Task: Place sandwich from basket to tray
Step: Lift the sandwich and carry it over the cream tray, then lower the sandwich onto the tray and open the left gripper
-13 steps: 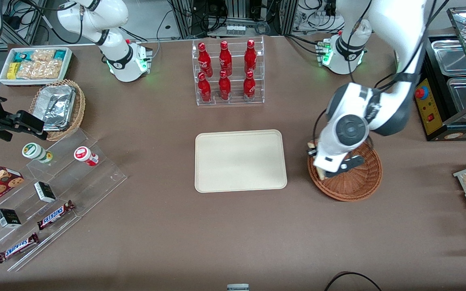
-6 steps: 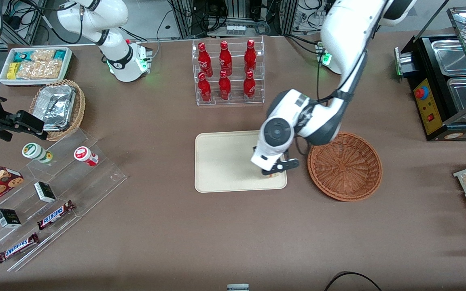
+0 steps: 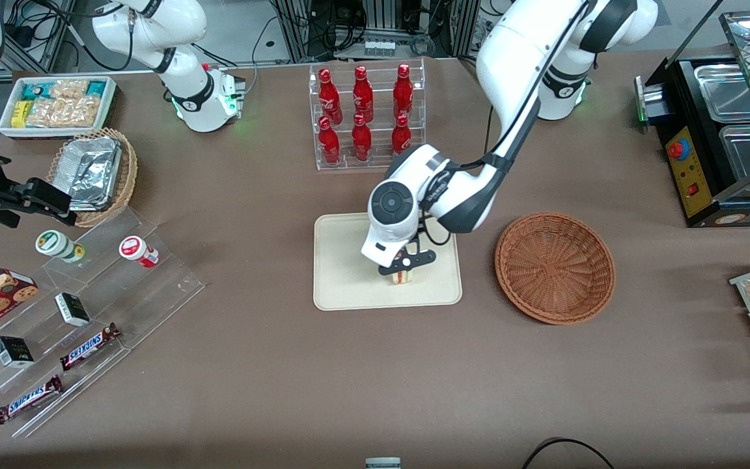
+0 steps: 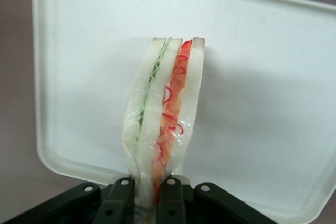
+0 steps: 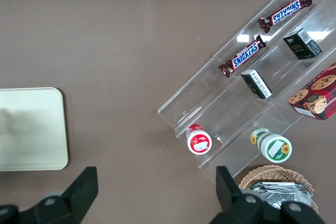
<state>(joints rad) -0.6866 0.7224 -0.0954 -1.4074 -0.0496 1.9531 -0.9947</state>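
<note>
Over the tray [image 3: 349,273], end effector [image 3: 403,268] grips sandwich [image 4: 163,114].

One word reads clearly — "SNICKERS", in blue on white, on two chocolate bars [image 5: 242,56] [image 5: 285,11] lying on the clear stepped stand [image 5: 231,103]. Print on the other packets — unreadable.

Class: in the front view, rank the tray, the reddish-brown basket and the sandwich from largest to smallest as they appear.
1. Tray, largest.
2. Basket, somewhat smaller.
3. Sandwich, by far the smallest; the gripper holds it over the tray and hides part of it.
</note>
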